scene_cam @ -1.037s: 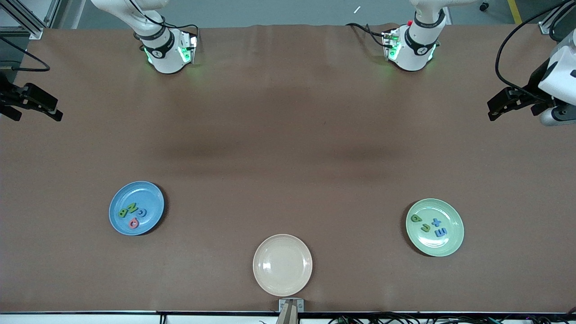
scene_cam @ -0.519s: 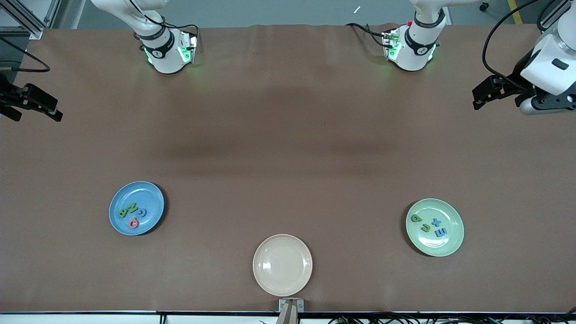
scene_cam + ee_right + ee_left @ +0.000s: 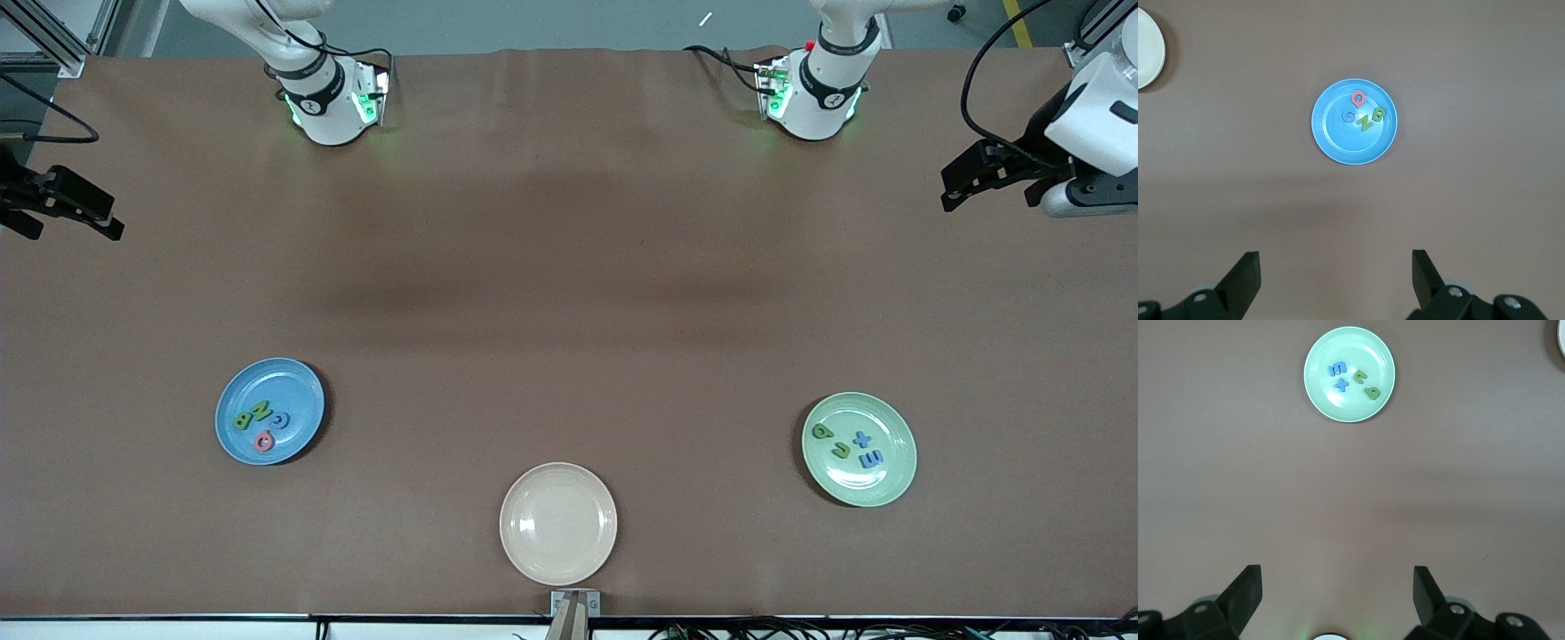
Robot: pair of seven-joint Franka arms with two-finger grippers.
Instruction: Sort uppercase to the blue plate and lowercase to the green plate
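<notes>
**Both plates filled, both my grippers up and empty**

My left gripper (image 3: 965, 182) hangs over the table's edge at my left arm's end, jaws spread wide with nothing between them. In my left wrist view the two fingers (image 3: 1245, 590) stand well apart, and the green plate (image 3: 1318, 383) lies straight out ahead of them, well apart from the tips. My right gripper (image 3: 84, 213) hangs over the edge at my right arm's end, jaws likewise spread and empty, and in the right wrist view the blue plate (image 3: 1328, 143) sits centred ahead of the gap.

The uppercase (image 3: 260, 420) all lie in the blue plate (image 3: 229, 396): a green B, a green N, a blue G and a pink-red Q, clustered and partly touching, the Q nearest the front camera. The lowercase (image 3: 851, 444) all lie in the green plate (image 3: 898, 484): a green b-or-q shape, a green n-or-u shape, a blue x and a blue m, gathered in a loose cluster with small gaps.

The beige plate (image 3: 533, 560) between them, nearest the front camera, holds nothing, and I see no letter on the table (image 3: 569, 267).

I judge the sort finished; no coming pick has a target. If one were needed, my right arm is nearer the blue plate, my left the green.

The only readable writing is the letters themselves; I make out no brand or label.
</notes>
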